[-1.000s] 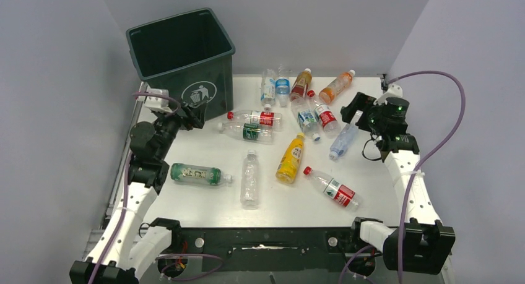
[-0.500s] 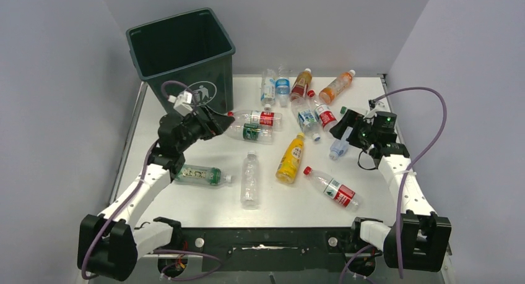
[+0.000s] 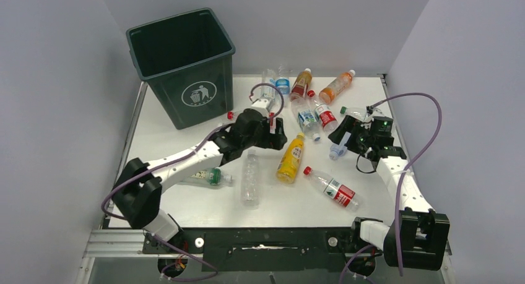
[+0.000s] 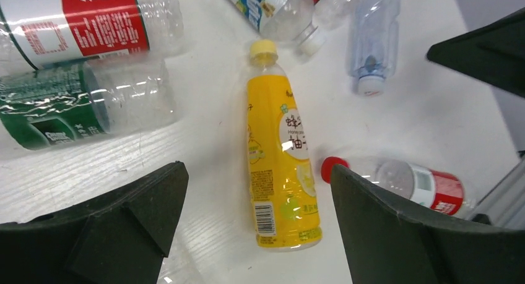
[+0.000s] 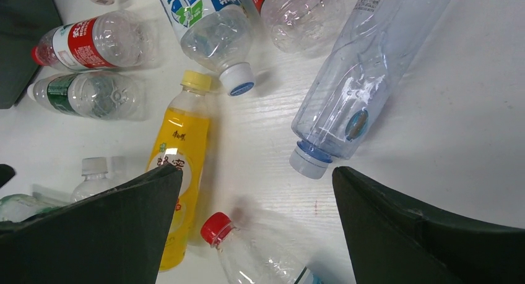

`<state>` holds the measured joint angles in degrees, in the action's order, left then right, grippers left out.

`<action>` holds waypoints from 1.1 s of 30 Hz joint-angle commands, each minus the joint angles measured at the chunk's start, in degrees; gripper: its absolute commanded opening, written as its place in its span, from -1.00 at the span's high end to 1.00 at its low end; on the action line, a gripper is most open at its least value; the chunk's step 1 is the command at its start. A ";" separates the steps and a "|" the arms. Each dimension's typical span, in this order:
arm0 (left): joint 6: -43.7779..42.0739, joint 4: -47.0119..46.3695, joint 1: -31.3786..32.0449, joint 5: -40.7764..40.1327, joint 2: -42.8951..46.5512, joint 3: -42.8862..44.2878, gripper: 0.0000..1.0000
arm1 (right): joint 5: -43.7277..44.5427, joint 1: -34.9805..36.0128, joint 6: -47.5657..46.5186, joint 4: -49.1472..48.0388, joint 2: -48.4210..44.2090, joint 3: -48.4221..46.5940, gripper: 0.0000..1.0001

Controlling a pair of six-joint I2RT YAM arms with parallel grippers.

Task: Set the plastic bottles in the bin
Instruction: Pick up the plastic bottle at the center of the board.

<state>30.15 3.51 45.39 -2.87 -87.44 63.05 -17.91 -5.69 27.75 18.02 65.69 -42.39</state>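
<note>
The dark green bin [image 3: 192,95] stands at the back left. Several plastic bottles lie on the table. My left gripper [image 3: 277,133] is open and empty, above the cap end of a yellow bottle [image 3: 290,159]. In the left wrist view that bottle [image 4: 282,166] lies between the spread fingers [image 4: 142,210]. My right gripper [image 3: 342,132] is open and empty over a pale blue bottle [image 3: 339,149]. In the right wrist view that bottle [image 5: 353,92] lies ahead of the jaws. A red-capped bottle [image 5: 247,253] lies between them.
A clear bottle [image 3: 250,180] and a green-label bottle [image 3: 207,176] lie near the front, with a red-label bottle [image 3: 331,188] at the front right. More bottles cluster at the back middle [image 3: 303,83]. Grey walls close three sides.
My left arm has swung from beside the bin to the right, out over the bottles in the middle. My right gripper has shifted a little left and nearer, toward the pale blue bottle.
</note>
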 commanded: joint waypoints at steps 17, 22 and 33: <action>-7.24 6.41 10.89 -8.72 -20.09 12.38 -0.71 | 1.56 -0.48 0.55 -2.99 -2.38 2.18 -0.96; -7.28 5.23 11.30 -7.07 -23.01 12.87 -0.70 | 1.46 -0.56 0.50 -3.06 -2.91 2.66 -0.96; -11.43 12.35 11.30 -8.89 -23.78 17.06 -0.22 | -0.28 -0.55 1.43 -5.33 -2.81 4.72 -0.96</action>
<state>21.71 13.72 56.82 -10.85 -113.32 75.64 -17.02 -5.98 28.49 16.16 64.16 -38.00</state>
